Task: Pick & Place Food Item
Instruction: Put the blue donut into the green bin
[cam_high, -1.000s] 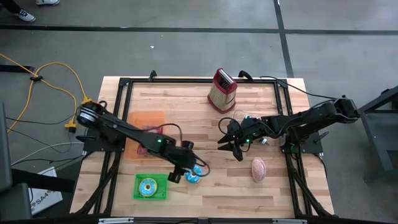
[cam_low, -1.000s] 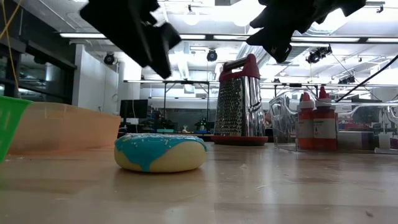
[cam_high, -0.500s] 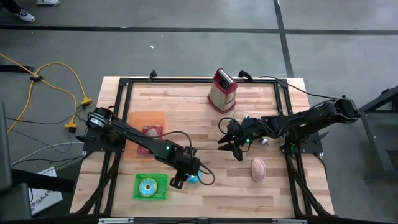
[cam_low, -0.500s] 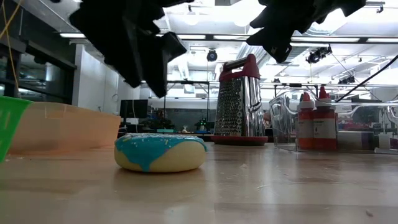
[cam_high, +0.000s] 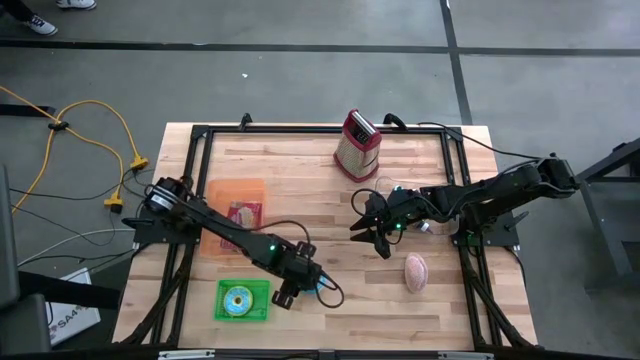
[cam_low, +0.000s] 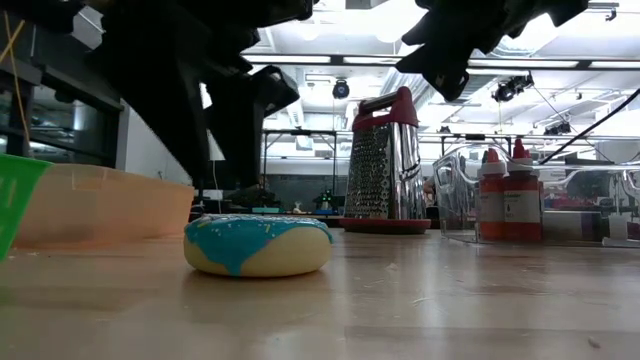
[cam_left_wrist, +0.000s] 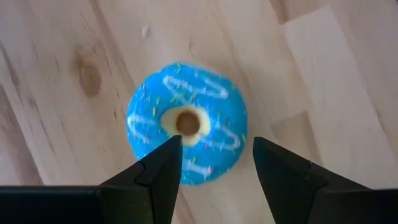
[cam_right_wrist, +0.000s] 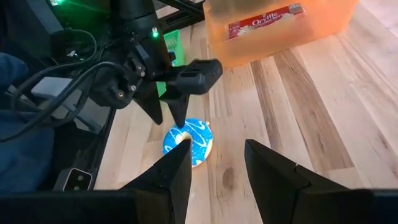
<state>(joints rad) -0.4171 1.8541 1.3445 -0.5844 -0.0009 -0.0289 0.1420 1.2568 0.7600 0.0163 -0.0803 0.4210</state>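
Blue donut (cam_high: 312, 287) lies alone on bare bench (cam_high: 300, 170); left end effector (cam_high: 293, 291) directly above it, fingers (cam_left_wrist: 163, 168) apart, straddling donut, nothing between; green tray (cam_high: 243, 300) just beside, toward bench edge; orange bin (cam_high: 236, 205) near; right end effector (cam_high: 377, 236) well apart, mid-bench; pink item (cam_high: 415, 271) and grater (cam_high: 358, 146) well clear; open wood between.

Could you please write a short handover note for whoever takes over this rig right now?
Left gripper: open, poised directly above the blue-iced donut, not gripping it.
Right gripper: open, empty, waiting mid-table near the pink food item.
The blue donut lies flat on the table, beside the green tray, which already holds another donut.
Done: approach and alignment.
Left: lower, close, lift and place the donut; likely the green tray, but the destination isn't certain.
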